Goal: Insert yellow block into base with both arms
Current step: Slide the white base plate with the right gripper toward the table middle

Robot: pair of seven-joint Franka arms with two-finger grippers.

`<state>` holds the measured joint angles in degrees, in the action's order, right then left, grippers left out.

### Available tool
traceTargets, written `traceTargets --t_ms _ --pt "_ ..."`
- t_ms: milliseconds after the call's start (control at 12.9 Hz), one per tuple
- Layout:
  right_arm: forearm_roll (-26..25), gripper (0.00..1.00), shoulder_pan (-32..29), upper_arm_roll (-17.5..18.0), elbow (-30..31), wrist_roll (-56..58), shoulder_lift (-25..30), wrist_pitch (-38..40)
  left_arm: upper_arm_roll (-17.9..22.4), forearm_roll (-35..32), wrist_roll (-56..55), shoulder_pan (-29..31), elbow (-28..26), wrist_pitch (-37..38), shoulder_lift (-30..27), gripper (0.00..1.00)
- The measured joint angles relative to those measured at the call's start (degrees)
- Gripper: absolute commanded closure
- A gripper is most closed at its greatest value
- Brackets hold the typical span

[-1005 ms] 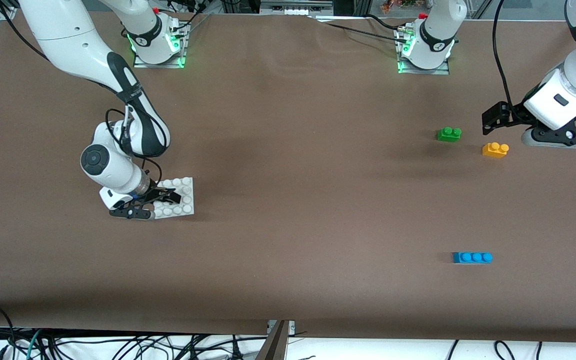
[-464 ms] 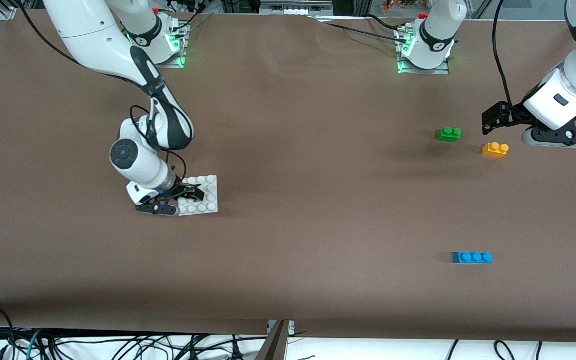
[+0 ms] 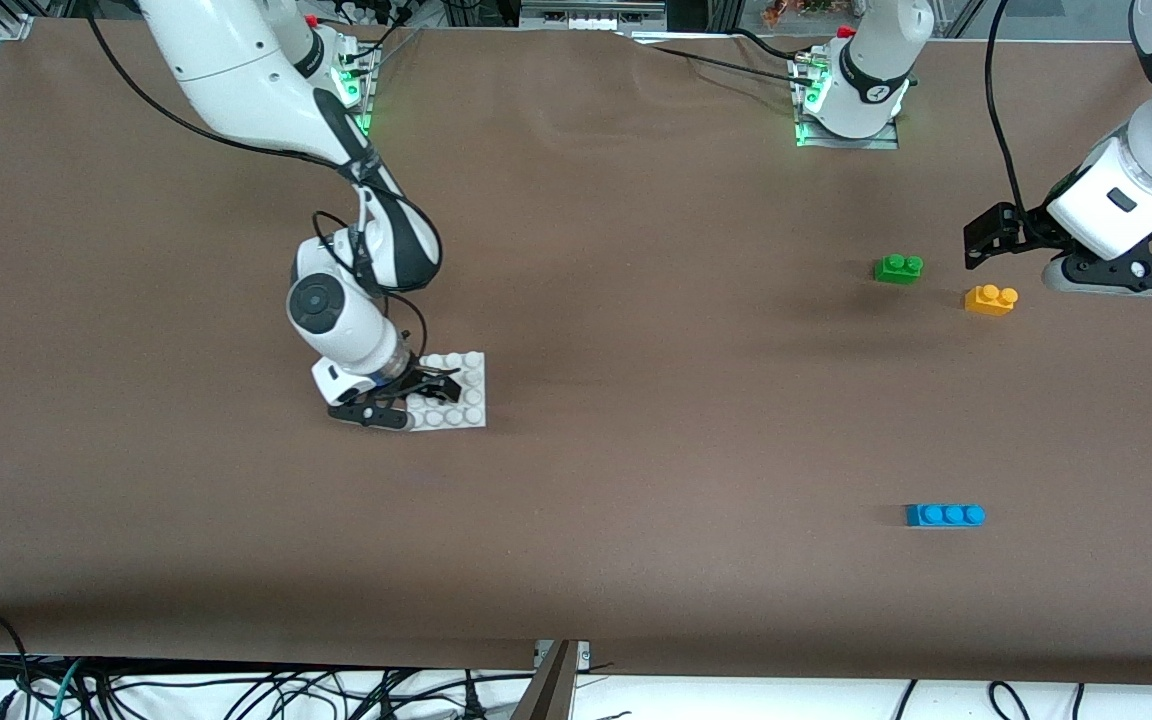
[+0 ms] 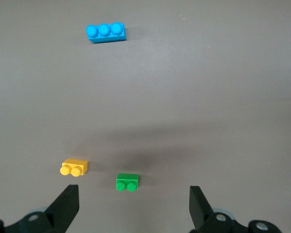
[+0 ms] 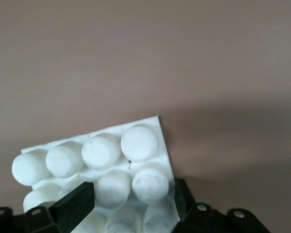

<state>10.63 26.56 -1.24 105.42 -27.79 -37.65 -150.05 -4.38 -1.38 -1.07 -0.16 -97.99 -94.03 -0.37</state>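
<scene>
Green brick (image 3: 898,268) close beside yellow block (image 3: 990,299)

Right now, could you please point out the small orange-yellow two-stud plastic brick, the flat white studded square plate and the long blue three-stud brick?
Orange-yellow two-stud plastic brick (image 3: 990,300): front view, its body.
Flat white studded square plate (image 3: 469,390): front view, its uncovered studs.
Long blue three-stud brick (image 3: 944,515): front view, middle stud.

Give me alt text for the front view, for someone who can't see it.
The right gripper, shut on the base, holds that white studded plate over the brown table. Toward the left arm's end, the open left gripper hangs beside the green block and yellow block, with the blue block nearer the camera.
</scene>
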Motion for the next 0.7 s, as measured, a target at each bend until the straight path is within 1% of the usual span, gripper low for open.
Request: traceTargets --t_ms 387,696 --pt "0.0 0.23 5.7 -0.1 -4.8 -9.0 -3.0 0.0 0.0 0.0 0.0 0.0 0.0 0.1 0.0 0.00" --pt "0.0 0.23 11.2 -0.1 -9.8 -16.1 -6.0 0.0 0.0 0.0 0.0 0.0 0.0 0.1 0.0 0.00"
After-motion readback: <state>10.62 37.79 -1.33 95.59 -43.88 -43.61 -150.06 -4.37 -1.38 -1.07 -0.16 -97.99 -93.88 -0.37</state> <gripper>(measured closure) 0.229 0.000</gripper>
